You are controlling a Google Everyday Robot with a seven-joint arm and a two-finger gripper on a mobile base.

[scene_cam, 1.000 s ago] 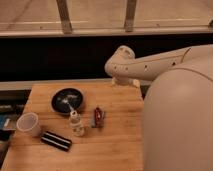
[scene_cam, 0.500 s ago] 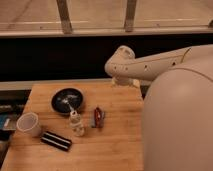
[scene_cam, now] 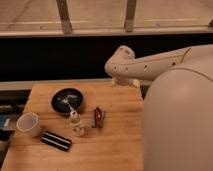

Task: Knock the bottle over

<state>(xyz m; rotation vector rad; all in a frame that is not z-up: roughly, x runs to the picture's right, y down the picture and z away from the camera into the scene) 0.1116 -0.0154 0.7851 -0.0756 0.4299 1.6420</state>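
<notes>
Camera view: wooden table [scene_cam: 117,142], butcher-block grain, warm brown. Bottle [scene_cam: 76,123] upright near table middle: small, pale translucent plastic, narrower white cap. It stands just in front of round black dish [scene_cam: 67,100] and just left of small red-and-silver object [scene_cam: 98,116]. White mug [scene_cam: 28,124] at left edge. Flat black bar [scene_cam: 55,141] between mug and bottle, nearer front. Arm [scene_cam: 150,65] smooth cream shell with rounded joint.

Gripper [scene_cam: 125,82] tucked under joint at far table edge, well apart from bottle, touching nothing seen. It is open.
</notes>
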